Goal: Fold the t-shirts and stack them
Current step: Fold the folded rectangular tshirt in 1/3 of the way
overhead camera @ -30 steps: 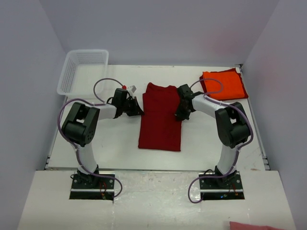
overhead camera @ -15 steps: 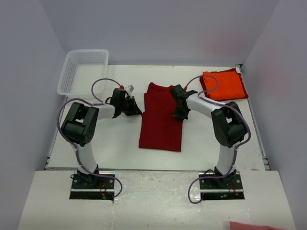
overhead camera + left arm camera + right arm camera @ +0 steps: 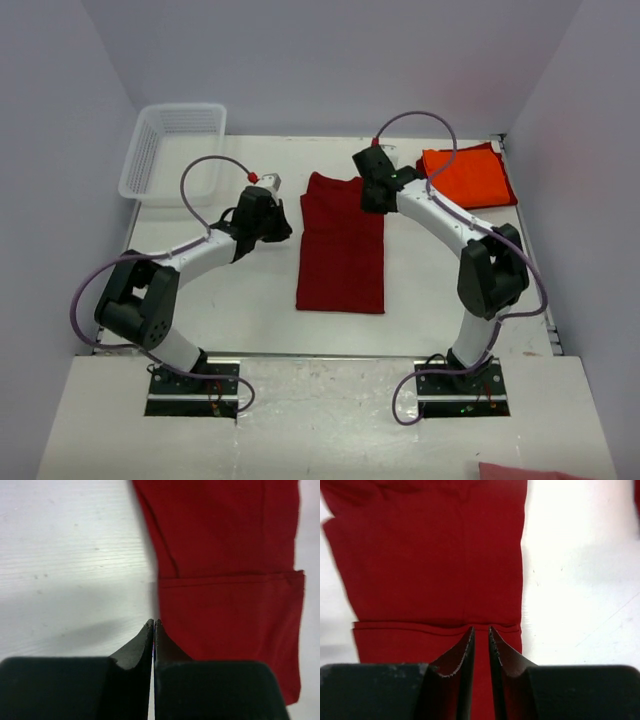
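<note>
The dark crimson t-shirt (image 3: 340, 255) lies flat mid-table, folded into a long narrow strip. It also shows in the left wrist view (image 3: 225, 555) and the right wrist view (image 3: 435, 545). The bright orange t-shirt (image 3: 468, 176) lies folded at the back right. My left gripper (image 3: 284, 228) is shut and empty, its tips (image 3: 153, 623) right at the crimson shirt's left edge. My right gripper (image 3: 372, 200) hovers over the shirt's far right part, its jaws (image 3: 480, 629) a narrow gap apart with nothing between them, just at a cross fold line.
A white mesh basket (image 3: 170, 150) stands at the back left corner. Grey walls close in the table on three sides. A strip of white table (image 3: 430, 260) lies to the right of the crimson shirt.
My right gripper has moved from the shirt's right edge at mid-length up to its far right part. The left arm's elbow swung out towards the near left. The shirt's right edge lies straighter.
</note>
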